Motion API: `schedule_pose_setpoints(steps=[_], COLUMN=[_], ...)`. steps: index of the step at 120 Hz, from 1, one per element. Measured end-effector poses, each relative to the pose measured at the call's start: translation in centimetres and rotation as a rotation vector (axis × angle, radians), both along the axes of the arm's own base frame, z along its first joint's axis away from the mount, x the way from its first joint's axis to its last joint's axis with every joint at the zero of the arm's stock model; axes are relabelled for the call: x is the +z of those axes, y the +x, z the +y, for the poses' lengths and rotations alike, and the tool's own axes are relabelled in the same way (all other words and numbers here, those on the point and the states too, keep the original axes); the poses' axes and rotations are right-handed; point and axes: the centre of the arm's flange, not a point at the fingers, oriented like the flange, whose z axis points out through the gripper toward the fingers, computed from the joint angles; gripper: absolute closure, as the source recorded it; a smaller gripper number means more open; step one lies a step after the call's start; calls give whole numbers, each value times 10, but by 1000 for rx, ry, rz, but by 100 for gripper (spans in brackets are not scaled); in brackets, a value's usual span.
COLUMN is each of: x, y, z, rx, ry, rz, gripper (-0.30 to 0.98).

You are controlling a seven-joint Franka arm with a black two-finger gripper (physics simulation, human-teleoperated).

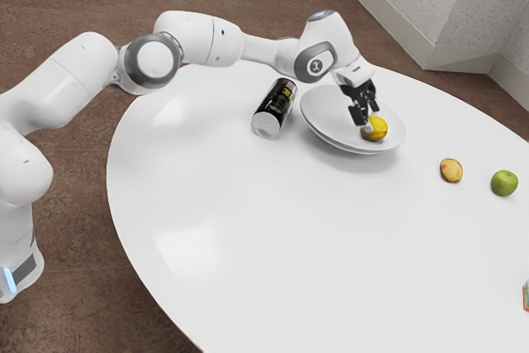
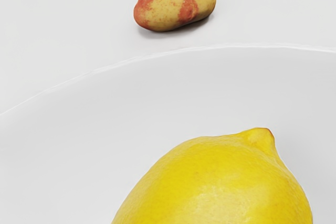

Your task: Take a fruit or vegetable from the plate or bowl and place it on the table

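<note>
Reach approx. done; jaws were open at lemon (image 1: 378, 130), which sat in plate (image 1: 329, 112) nr rim. Grip, lift & placing on desk (image 1: 248, 221) remained.

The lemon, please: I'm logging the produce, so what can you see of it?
The lemon is yellow, its dimpled skin softly shiny, with a pointed nub, reddish at the tip. No cut shows. It lies on its side in the white dish, near the rim toward the potato. The gripper is right at it; whether they touch, I can't tell.
</note>
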Motion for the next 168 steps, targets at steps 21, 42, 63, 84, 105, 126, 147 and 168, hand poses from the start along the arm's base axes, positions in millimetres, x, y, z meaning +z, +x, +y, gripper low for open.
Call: schedule_pose_setpoints(steps=[21,42,63,84,105,126,147,168], x=[-10,-22,-24,-26,-29,9,140,177], y=[3,6,7,7,7,3,-28,-98], z=[-1,-3,-3,-3,-6,-20,-118,-303], rx=[18,31,40,54,64,48,-56,-194], ry=[-16,-36,-46,-76,-93,-47,172,344], rz=[-25,-41,-55,-59,-55,-53,-8,247], gripper=[0,0,1,20,30,31,31,30])
